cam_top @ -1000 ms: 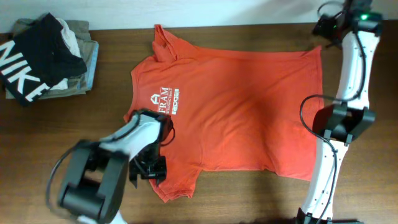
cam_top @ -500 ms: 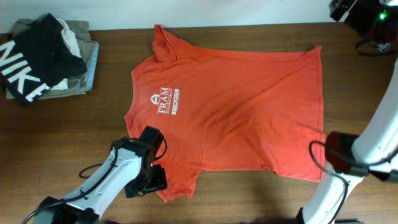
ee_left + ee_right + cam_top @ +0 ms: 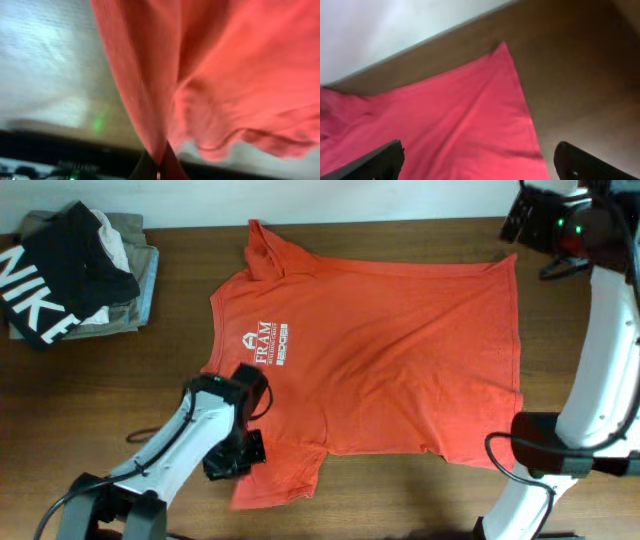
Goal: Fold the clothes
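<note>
Brown bench (image 3: 420, 485), white wall (image 3: 370, 30) behind; T-shirt (image 3: 400, 350) flat mid-bench; clothes pile (image 3: 80, 270) far-left corner; left gripper (image 3: 245, 455) clamped on sleeve (image 3: 285, 478) near front edge; right gripper (image 3: 477, 155) apart, far-right corner.

Brown wood table (image 3: 90, 390): red-orange T-shirt (image 3: 400, 360) spread mid-table; garment pile (image 3: 146, 288) at left rear corner, apart.

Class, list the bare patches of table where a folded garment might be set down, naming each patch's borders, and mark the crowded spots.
Bare table: between the garment pile and the T-shirt; below the pile, left of the left gripper; the front strip under the shirt's hem. Crowded: far-left corner, the gripped sleeve, the right arm side.
</note>
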Available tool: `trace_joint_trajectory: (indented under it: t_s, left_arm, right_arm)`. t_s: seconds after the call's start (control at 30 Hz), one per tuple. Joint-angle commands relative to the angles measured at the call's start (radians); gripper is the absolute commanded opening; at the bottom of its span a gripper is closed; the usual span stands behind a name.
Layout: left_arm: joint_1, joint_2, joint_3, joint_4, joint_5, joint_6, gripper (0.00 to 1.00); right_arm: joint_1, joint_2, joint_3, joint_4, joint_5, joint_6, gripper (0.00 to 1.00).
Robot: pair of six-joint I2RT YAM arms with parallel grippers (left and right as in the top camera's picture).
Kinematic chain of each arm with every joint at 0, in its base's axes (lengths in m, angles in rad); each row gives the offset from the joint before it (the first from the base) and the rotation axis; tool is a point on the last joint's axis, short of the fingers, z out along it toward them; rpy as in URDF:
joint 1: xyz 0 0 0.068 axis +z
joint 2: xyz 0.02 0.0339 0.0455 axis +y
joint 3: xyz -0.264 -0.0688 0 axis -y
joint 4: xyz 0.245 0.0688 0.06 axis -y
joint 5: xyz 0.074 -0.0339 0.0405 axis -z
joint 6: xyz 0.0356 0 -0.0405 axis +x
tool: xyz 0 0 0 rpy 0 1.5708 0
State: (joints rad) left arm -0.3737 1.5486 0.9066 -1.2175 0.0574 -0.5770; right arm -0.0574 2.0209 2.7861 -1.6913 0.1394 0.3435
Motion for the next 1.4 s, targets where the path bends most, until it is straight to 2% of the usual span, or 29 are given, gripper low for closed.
trace_joint_trajectory:
  t_s: [0.0,0.1,0.13,0.2,0.23,0.27,0.33,0.4,0.43,0.53,0.63,0.67,0.7,0.8,0.87,0.93,0.97,1.0,1.1,1.3,1.37]
  left_arm:
    - [0.031,-0.004,0.063,-0.044,-0.069,-0.007,0.01]
    - [0.061,-0.004,0.063,-0.062,-0.069,-0.006,0.01]
    - [0.061,-0.004,0.063,-0.062,-0.069,-0.006,0.01]
    - [0.061,-0.004,0.063,-0.055,-0.069,-0.007,0.01]
    - [0.061,-0.004,0.063,-0.055,-0.069,-0.007,0.01]
    - [0.061,-0.004,0.063,-0.048,-0.068,-0.007,0.01]
    - [0.061,-0.004,0.063,-0.014,-0.048,-0.007,0.01]
    - [0.061,-0.004,0.063,0.01,-0.03,-0.006,0.01]
    - [0.061,-0.004,0.063,0.013,-0.027,-0.006,0.01]
    - [0.061,-0.004,0.063,0.021,-0.013,-0.007,0.01]
    - [0.061,-0.004,0.063,0.032,-0.009,-0.006,0.01]
    - [0.061,-0.004,0.063,0.032,-0.008,-0.006,0.01]
    - [0.061,-0.004,0.063,0.032,-0.009,-0.006,0.01]
    - [0.061,-0.004,0.063,0.032,-0.009,-0.006,0.01]
    - [0.061,-0.004,0.063,0.032,-0.009,-0.006,0.01]
    - [0.061,-0.004,0.063,0.033,-0.009,-0.006,0.01]
    - [0.061,-0.004,0.063,0.032,-0.009,-0.006,0.01]
    - [0.061,-0.004,0.063,0.032,-0.009,-0.006,0.01]
    - [0.061,-0.004,0.063,0.032,-0.009,-0.006,0.01]
    - [0.061,-0.004,0.063,0.033,-0.009,-0.006,0.01]
    - [0.061,-0.004,0.063,0.032,-0.009,-0.006,0.01]
  right_arm:
    - [-0.031,-0.03,-0.091,-0.008,-0.005,0.006,0.99]
    - [-0.031,-0.123,-0.126,-0.008,0.034,0.007,0.99]
    - [-0.036,-0.169,-0.193,-0.008,0.043,0.004,0.99]
    - [-0.049,-0.325,-0.518,-0.008,0.03,0.06,0.99]
    - [-0.049,-0.401,-0.634,-0.008,0.076,0.128,0.99]
    - [-0.055,-0.559,-0.852,-0.007,0.222,0.245,0.99]
    - [-0.122,-0.689,-1.089,-0.001,0.189,0.245,0.99]
    - [-0.197,-0.74,-1.273,0.032,0.131,0.245,0.99]
    - [-0.278,-0.779,-1.419,0.103,0.079,0.244,0.99]
    - [-0.454,-0.858,-1.641,0.273,-0.115,0.154,0.99]
    - [-0.513,-0.87,-1.874,0.418,-0.24,0.152,0.99]
    - [-0.523,-0.87,-1.946,0.479,-0.345,0.185,0.99]
    - [-0.529,-0.87,-2.028,0.563,-0.312,0.276,0.99]
    - [-0.528,-0.87,-2.168,0.732,-0.149,0.418,0.99]
    - [-0.529,-0.869,-2.191,0.733,-0.021,0.508,0.99]
    - [-0.528,-0.867,-2.208,0.766,0.015,0.507,0.95]
    - [-0.528,-0.858,-2.212,0.78,0.015,0.503,0.85]
    - [-0.528,-0.847,-2.212,0.789,0.014,0.503,0.8]
    - [-0.528,-0.797,-2.213,0.862,-0.044,0.441,0.76]
    - [-0.526,-0.636,-2.213,0.938,-0.079,0.439,0.75]
    - [-0.526,-0.57,-2.213,0.967,-0.084,0.439,0.65]
